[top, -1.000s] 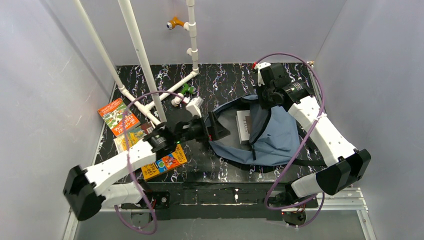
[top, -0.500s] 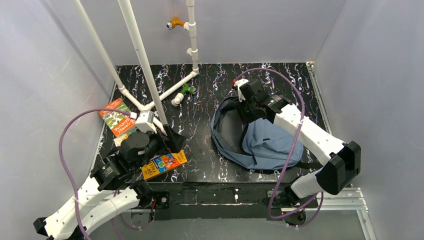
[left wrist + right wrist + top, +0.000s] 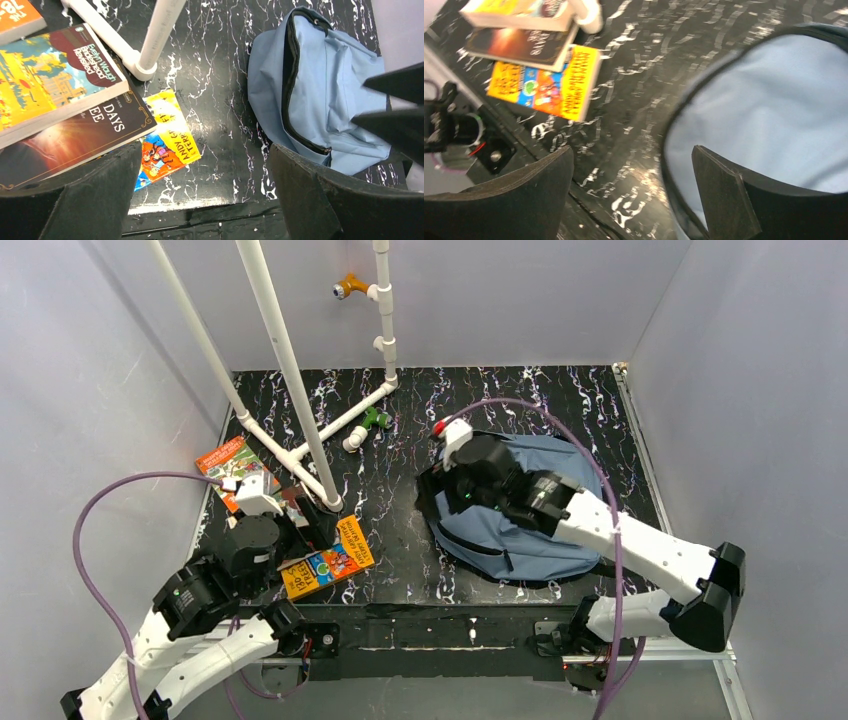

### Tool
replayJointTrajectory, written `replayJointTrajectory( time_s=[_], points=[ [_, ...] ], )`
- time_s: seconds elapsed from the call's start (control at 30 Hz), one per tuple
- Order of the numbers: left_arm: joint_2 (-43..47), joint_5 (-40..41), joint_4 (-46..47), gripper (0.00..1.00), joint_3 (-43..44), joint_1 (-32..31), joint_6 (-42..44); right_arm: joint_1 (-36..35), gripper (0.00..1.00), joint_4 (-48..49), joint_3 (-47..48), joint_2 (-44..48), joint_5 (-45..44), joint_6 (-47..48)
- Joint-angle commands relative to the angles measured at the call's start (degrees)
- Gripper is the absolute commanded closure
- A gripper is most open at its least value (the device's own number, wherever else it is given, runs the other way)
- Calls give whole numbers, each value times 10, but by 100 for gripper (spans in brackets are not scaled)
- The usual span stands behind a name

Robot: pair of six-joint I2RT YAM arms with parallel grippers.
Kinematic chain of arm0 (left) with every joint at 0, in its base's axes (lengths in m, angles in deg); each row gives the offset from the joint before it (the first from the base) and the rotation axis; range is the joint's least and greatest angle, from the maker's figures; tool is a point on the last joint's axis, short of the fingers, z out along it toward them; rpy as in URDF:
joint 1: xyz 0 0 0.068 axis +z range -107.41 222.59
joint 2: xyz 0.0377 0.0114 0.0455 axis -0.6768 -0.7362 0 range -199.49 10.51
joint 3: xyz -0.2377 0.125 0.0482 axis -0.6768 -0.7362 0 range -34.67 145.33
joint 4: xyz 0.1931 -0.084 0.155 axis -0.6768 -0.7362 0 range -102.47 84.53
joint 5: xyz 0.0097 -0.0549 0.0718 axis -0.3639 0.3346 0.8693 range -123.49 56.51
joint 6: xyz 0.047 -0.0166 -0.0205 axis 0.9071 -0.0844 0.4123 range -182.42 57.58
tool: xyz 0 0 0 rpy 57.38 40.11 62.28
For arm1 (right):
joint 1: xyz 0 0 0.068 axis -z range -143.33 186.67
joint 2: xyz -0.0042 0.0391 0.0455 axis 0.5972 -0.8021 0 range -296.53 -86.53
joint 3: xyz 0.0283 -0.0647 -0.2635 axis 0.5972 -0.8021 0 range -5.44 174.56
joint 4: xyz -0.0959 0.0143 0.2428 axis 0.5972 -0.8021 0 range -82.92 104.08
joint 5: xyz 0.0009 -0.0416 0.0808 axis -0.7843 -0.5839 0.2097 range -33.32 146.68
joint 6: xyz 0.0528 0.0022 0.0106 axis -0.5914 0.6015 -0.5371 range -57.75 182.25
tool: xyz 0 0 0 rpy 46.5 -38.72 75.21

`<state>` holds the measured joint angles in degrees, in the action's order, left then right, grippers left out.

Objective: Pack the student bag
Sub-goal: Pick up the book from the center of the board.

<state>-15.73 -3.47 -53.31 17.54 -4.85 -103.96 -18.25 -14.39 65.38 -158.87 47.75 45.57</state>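
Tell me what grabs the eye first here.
The dusty-blue student bag lies unzipped on the right of the black marbled table, with the right gripper open over its left edge. Bright paperback books are piled at the near left, beside a white pipe frame.

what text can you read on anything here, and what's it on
"Evelyn Waugh Brideshead Revisited": top paperback.
"DAYS": dark book beneath it.
"ANDY GR", cut off: yellow book.
orange-and-green book: title too small to read.
student bag: no text seen.
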Motion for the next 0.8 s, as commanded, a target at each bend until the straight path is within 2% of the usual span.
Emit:
replayJointTrajectory(
  time_s=[0.0, 0.13, 0.17, 0.3, 0.37, 0.47, 0.5, 0.77],
  points=[
    [-1, 51, -49, 2, 61, 2, 9, -84, 4, 154, -35, -27, -15, -20],
    [16, 77, -70, 2, 110, 2, 19, -161, 2, 288, -62, -92, 10, -40],
    [21, 80, -73, 2, 120, 2, 24, -188, 2, 333, -74, -111, 5, -11],
    [37, 88, -79, 2, 152, 2, 40, -280, 2, 396, -76, -199, -104, 182],
    [44, 88, -90, 2, 166, 2, 38, -294, 2, 430, -85, -218, -109, 266],
    [56, 81, -108, 2, 181, 2, 33, -298, 2, 492, -125, -232, -43, 418],
    [61, 80, -111, 2, 183, 2, 31, -300, 2, 499, -130, -239, -47, 467],
    [82, 56, -117, 2, 190, 2, 21, -300, 2, 516, -94, -325, -84, 692]
  ],
)
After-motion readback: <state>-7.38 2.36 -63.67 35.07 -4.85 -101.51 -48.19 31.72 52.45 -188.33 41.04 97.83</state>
